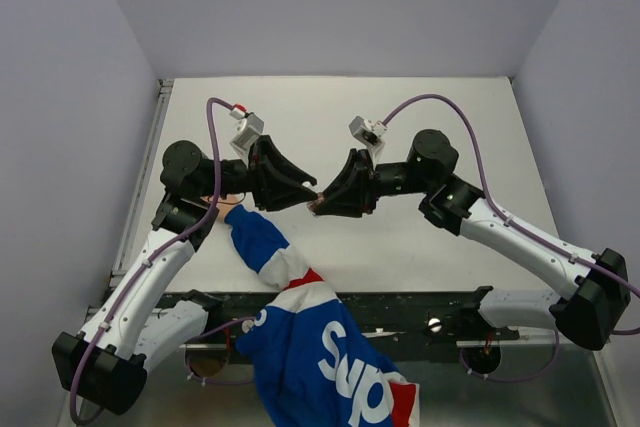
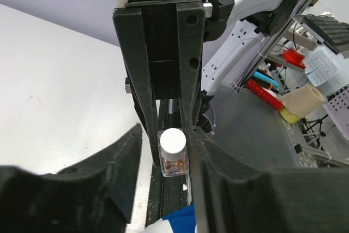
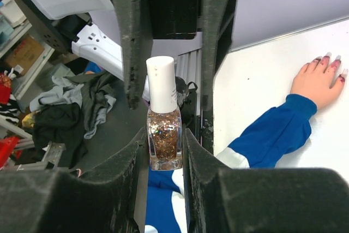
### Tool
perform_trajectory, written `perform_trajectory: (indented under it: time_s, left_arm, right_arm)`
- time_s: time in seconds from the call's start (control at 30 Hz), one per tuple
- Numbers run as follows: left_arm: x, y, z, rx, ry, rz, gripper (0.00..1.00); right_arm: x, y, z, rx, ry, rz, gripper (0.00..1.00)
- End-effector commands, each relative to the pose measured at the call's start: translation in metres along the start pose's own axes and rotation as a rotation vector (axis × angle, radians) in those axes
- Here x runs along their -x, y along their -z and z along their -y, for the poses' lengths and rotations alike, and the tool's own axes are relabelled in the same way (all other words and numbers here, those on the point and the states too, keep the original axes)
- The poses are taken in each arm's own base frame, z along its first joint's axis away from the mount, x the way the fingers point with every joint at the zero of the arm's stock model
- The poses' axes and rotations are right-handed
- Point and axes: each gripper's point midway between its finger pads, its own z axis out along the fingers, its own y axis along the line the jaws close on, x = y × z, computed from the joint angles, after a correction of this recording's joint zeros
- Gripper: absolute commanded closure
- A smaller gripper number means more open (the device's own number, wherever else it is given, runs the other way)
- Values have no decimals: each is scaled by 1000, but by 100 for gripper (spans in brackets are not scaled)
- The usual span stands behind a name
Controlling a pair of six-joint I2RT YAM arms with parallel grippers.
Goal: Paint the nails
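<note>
A small clear bottle of gold-brown glitter polish (image 3: 163, 140) with a white cap (image 3: 161, 83) is clamped at its body by my right gripper (image 3: 163, 145), above the table's middle (image 1: 318, 203). My left gripper (image 2: 166, 135) faces it tip to tip (image 1: 303, 193). Its fingers stand on either side of the cap (image 2: 173, 143), with a gap showing on one side. A bare hand (image 3: 319, 83) lies flat on the table with pinkish-red nails (image 3: 329, 61). Its blue, white and red sleeve (image 1: 275, 252) runs under my left arm.
The white table (image 1: 430, 127) has a raised rail on its left side (image 1: 150, 177). The sleeved arm crosses the near edge at the lower middle (image 1: 330, 357). Shelves and clutter lie beyond the table in the wrist views.
</note>
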Motion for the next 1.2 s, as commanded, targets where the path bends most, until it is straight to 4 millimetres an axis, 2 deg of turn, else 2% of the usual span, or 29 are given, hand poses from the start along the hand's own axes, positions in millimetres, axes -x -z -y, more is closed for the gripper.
perform_trajectory:
  time_s: [0.0,0.2,0.33,0.47,0.7,0.8,0.93,1.17]
  left_arm:
    - [6,1,6,-8,-41,25,60]
    - [9,-1,2,20,-56,37,100]
    - [8,-2,-5,77,-67,34,100]
    - [12,-2,-20,195,-79,52,100]
    - [15,-3,-57,425,-21,99,100]
    - [9,-1,-79,544,38,101,100]
    - [6,1,-102,673,94,124,100]
    - [-4,2,-130,864,162,133,100]
  right_arm:
    - [1,2,-3,15,13,5,99]
    - [-2,2,12,-54,20,-1,99]
    - [0,3,28,-150,29,10,99]
    - [4,8,49,-271,40,35,99]
    - [9,22,96,-533,49,91,99]
    - [10,28,115,-646,51,120,99]
    - [11,35,133,-768,56,152,99]
    - [11,53,163,-998,41,199,99]
